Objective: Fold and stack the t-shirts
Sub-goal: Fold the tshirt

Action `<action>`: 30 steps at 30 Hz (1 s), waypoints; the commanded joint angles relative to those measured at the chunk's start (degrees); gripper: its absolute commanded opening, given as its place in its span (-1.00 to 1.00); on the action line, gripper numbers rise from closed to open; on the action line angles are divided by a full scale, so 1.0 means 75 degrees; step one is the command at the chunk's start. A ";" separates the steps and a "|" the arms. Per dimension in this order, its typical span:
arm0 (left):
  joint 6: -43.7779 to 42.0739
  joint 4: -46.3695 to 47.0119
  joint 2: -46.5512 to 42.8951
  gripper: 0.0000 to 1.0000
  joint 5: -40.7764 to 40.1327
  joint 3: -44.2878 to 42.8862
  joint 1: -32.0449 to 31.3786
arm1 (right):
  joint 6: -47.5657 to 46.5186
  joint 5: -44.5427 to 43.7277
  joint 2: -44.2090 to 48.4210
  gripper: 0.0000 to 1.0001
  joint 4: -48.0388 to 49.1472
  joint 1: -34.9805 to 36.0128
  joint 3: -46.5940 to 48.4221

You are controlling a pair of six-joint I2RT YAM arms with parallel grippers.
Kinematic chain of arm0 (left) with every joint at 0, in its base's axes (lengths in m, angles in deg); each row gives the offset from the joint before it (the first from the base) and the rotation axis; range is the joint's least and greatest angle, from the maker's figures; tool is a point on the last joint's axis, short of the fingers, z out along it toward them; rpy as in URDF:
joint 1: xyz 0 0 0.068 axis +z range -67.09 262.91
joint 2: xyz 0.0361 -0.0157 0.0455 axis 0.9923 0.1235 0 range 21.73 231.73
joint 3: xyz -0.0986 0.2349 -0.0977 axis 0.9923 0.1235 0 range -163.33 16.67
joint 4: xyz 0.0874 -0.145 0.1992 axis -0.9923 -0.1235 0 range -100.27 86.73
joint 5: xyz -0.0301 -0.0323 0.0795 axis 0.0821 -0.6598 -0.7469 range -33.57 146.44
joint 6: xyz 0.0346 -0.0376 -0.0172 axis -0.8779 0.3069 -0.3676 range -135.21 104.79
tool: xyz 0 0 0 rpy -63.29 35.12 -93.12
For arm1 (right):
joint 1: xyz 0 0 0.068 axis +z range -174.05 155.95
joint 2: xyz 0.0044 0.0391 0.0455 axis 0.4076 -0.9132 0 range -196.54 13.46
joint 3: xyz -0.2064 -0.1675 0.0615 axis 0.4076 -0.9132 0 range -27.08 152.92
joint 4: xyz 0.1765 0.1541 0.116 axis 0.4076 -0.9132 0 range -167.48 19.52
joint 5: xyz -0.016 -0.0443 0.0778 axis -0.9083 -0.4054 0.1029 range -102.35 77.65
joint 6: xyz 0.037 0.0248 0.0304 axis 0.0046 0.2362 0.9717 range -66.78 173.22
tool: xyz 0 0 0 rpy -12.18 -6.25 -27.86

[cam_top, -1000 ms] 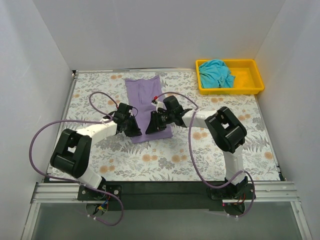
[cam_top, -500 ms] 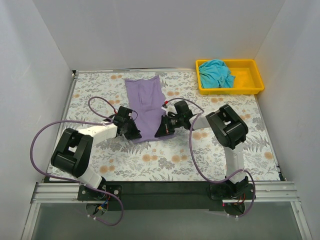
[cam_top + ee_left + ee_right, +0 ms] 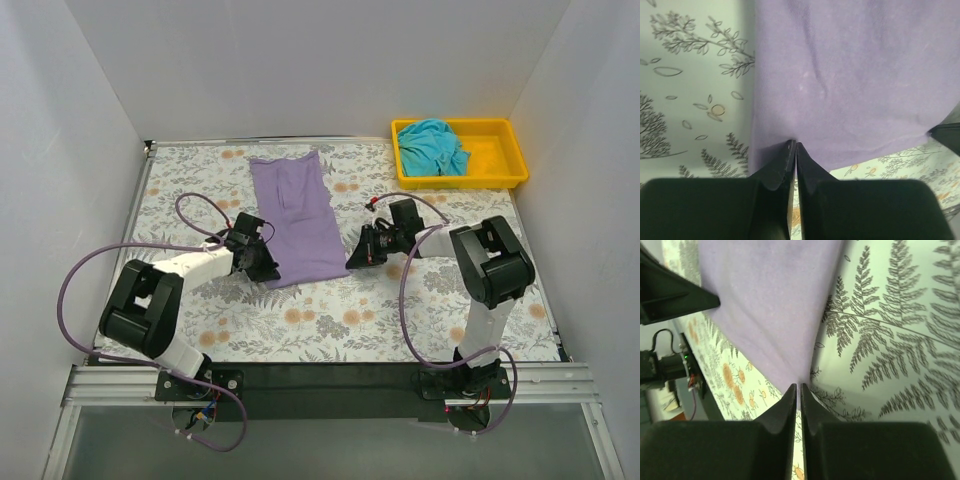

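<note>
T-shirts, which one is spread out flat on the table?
The lavender-purple t-shirt, laid out flat on the patterned table; the teal t-shirt sits crumpled in the yellow tray.

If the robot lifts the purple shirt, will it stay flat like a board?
Probably not: the purple shirt shows soft creases and lies thin on the table, so it would likely sag and drape. Being so thin, it is probably light too.

Plain white walls [image 3: 300,70] enclose a floral-patterned table [image 3: 330,320].
</note>
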 commanded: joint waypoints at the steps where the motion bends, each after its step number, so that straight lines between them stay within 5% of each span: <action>1: -0.0156 -0.1112 -0.0457 -0.81 -0.0372 -0.0281 -0.0012 | -0.0675 -0.1091 0.0786 -0.76 -0.1049 -0.0007 0.0081; 13: 0.0020 -0.2250 -0.1407 0.26 -0.1369 -0.0680 -0.0012 | -0.0992 -0.4254 0.1691 -0.12 -0.4013 0.1105 0.1475; 17: 0.0056 -0.2262 -0.1196 0.46 -0.1450 -0.0598 -0.0082 | -0.0840 -0.4888 0.1481 0.04 -0.4425 0.1528 0.1815; 23: 0.0079 -0.2273 -0.0635 0.47 -0.1732 -0.0809 -0.0293 | -0.0652 -0.5264 0.1047 0.06 -0.4718 0.1974 0.2307; 30: 0.0032 -0.2262 -0.0072 0.23 -0.2095 -0.0938 -0.0586 | -0.0453 -0.5533 0.0567 0.04 -0.4965 0.2313 0.2753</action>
